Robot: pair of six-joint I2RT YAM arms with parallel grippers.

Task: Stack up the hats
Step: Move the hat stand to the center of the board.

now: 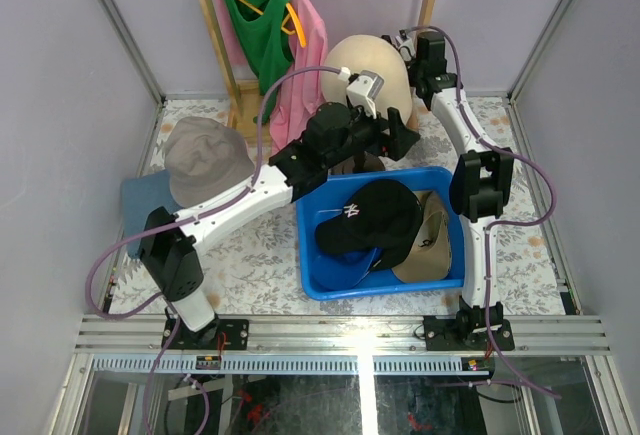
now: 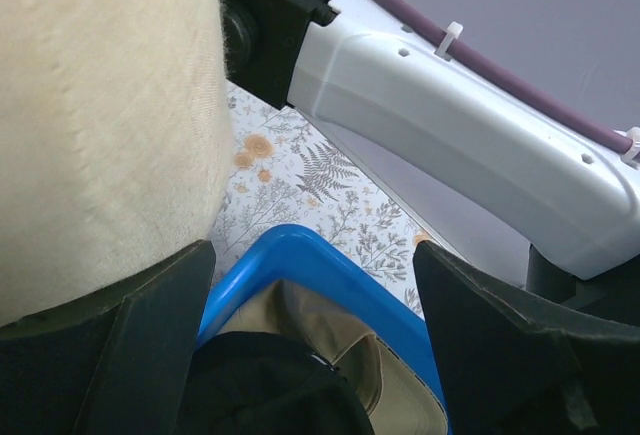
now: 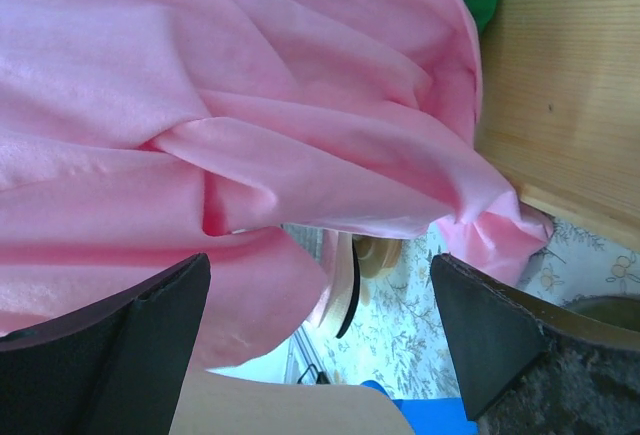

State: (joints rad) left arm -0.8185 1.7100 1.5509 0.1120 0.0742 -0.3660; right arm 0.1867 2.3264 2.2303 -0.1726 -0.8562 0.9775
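A black cap with a white logo [image 1: 365, 217] lies in the blue bin [image 1: 318, 282], partly over a khaki cap [image 1: 428, 243]. Both caps show in the left wrist view, the black one [image 2: 270, 385] and the khaki one [image 2: 400, 385]. A grey-taupe bucket hat [image 1: 203, 158] sits at the left on a blue-grey fabric piece [image 1: 140, 203]. My left gripper [image 1: 398, 138] [image 2: 312, 255] is open and empty above the bin's far corner [image 2: 300, 245]. My right gripper [image 1: 408, 50] [image 3: 320, 260] is open and empty at the back, facing the pink shirt [image 3: 250, 85].
The cream mannequin head [image 1: 362, 67] [image 2: 100, 125] stands right behind the bin, close to both grippers. Pink and green shirts [image 1: 275, 35] hang on a wooden rack [image 1: 215, 35] [image 3: 570, 75] at the back left. Walls enclose the table on three sides.
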